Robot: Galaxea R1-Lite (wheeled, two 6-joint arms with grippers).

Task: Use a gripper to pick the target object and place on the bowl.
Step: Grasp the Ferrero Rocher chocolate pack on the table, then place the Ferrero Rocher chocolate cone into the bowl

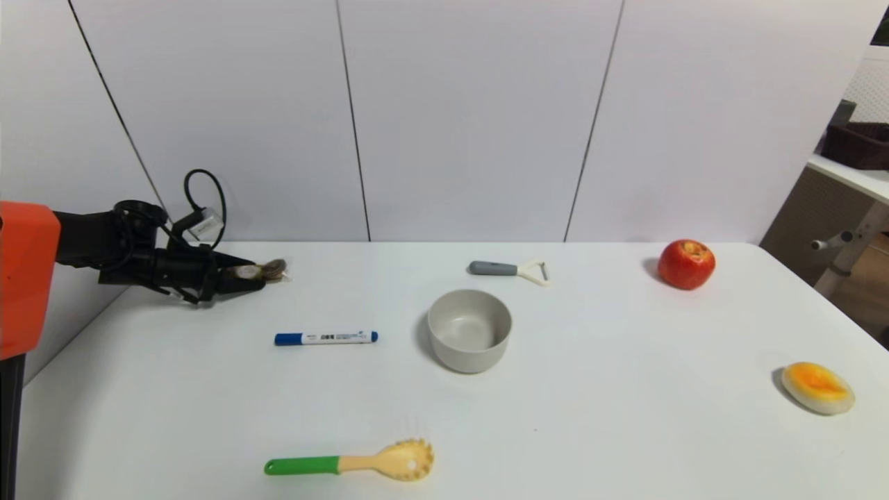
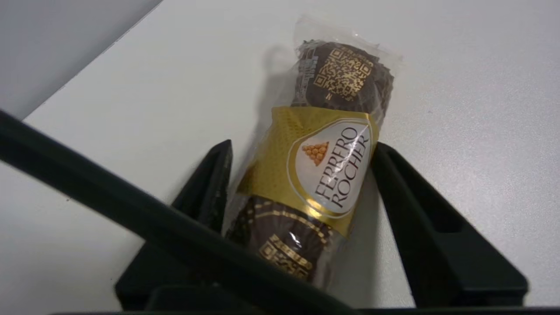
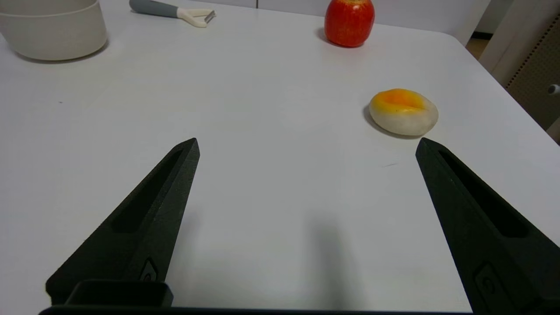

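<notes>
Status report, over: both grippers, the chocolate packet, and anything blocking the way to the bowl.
Left gripper shut on chocolate packet, far left. Right gripper open, idle. Blue marker lies near the path to the bowl, not blocking.

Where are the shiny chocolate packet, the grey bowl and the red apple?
Clear crinkly chocolate packet (image 2: 326,162), left wrist view, on its gold label.
Round light grey bowl (image 1: 469,354), head view, on its outer wall.
Red apple (image 1: 686,265), head view, on its side.

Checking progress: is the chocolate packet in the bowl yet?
No, the bowl is empty; the left tool holds the packet far away.

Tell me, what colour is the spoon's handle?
Green; the spoon has a pale yellow head. Best seen in the head view.
</notes>
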